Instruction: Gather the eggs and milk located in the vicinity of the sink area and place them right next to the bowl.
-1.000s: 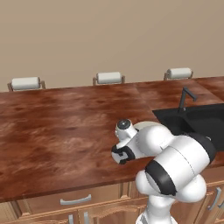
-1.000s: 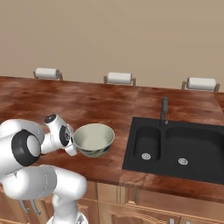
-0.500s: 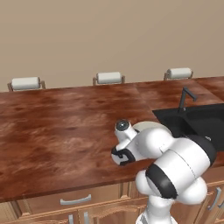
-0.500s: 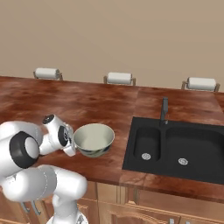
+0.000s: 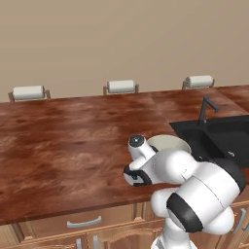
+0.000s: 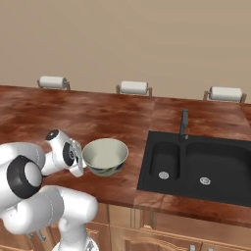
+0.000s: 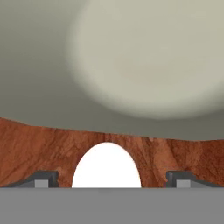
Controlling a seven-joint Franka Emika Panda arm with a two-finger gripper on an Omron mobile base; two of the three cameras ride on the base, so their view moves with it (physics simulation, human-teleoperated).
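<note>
The bowl [image 6: 105, 156], pale grey-green and deep, stands on the wood counter left of the sink area [image 6: 196, 164]. In the hand view the bowl's wall [image 7: 144, 57] looms close. Just below it a white rounded shape shows between the two dark fingertips [image 7: 41, 177], which stand wide apart and clear of it. My gripper [image 7: 109, 179] is open, with the hand low at the bowl's left side [image 6: 74, 158]. From the left base, the arm covers most of the bowl [image 5: 168, 142]. The eggs and the milk of the task are out of view.
The black double-basin sink [image 5: 219, 138] with its thin faucet [image 6: 184, 122] lies right of the bowl. Three paper-towel rolls [image 6: 134, 88] hang along the back wall. Bare wood counter [image 5: 63, 146] stretches to the left. The counter's front edge runs just below the hand.
The jaws stand wide apart, with the white shape clear between the fingertips. Arm, bowl and base stay nearly where they were.
</note>
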